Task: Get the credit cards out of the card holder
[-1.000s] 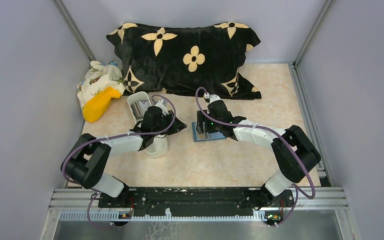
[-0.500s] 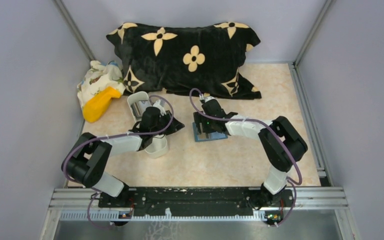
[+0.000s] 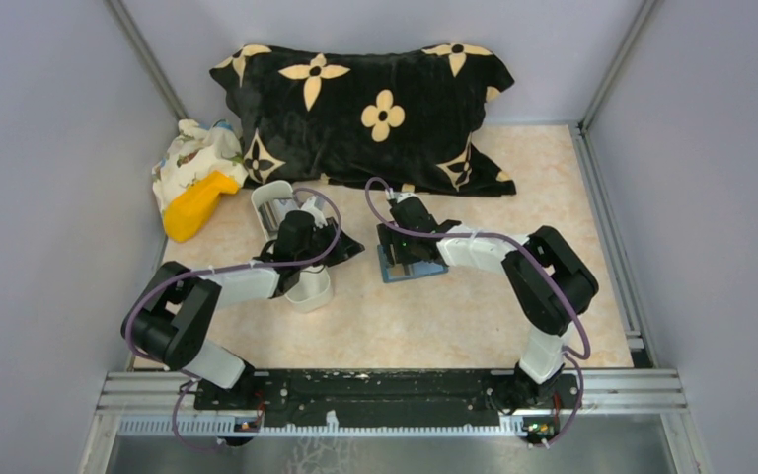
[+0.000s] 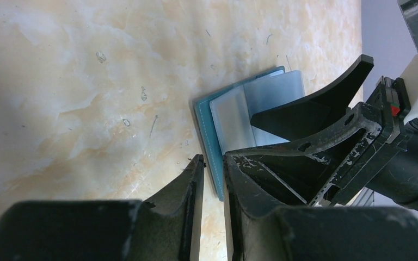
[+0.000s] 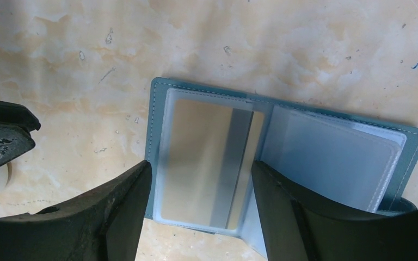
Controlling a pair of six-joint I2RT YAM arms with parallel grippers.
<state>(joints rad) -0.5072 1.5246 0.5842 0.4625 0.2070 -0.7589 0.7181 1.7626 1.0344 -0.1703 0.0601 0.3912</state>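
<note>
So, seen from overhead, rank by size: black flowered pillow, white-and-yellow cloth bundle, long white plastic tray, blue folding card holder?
Largest to smallest:
black flowered pillow
white-and-yellow cloth bundle
long white plastic tray, partly hidden
blue folding card holder, partly covered

The card holder lies open on the pale marbled counter, its teal cover framing clear plastic sleeves. The right gripper's black fingers come in from the right and hide much of it. At the bottom, the left gripper has its own fingers nearly together with a narrow empty gap between them. Their tips are just beside the holder's lower edge.
</note>
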